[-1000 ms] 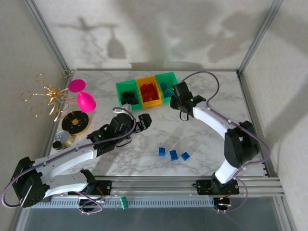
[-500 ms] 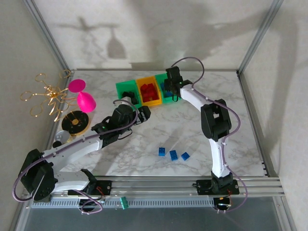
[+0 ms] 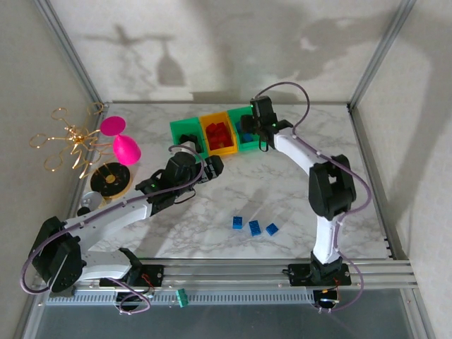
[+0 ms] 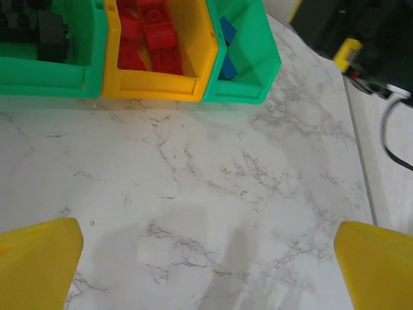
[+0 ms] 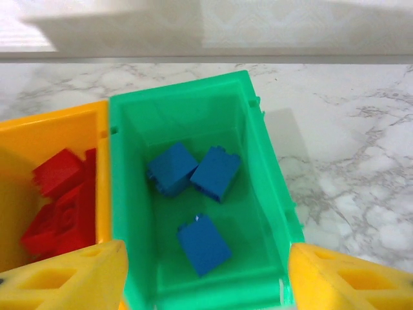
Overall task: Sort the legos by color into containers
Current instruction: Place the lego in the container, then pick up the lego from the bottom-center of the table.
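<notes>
The left gripper (image 4: 206, 258) is spread wide, empty, with bare table (image 4: 213, 174) between its fingers (image 4: 39, 258) and the bins (image 4: 155, 90) beyond. The right gripper (image 5: 206, 274) is seen wide open; three blue bricks (image 5: 204, 244) are seen in the green bin (image 5: 264, 168) past its fingertips (image 5: 71, 271). Black bricks (image 4: 48, 29) are cut off at the frame's edge.

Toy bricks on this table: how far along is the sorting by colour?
Mostly done. Small black plastic bricks sit in the left green plastic bin, red plastic bricks in the orange-yellow middle bin, and three blue plastic bricks in the right green bin. In hand: the right gripper hovers open over that bin, holding nothing. Left: three loose blue bricks on the white marble table.
</notes>
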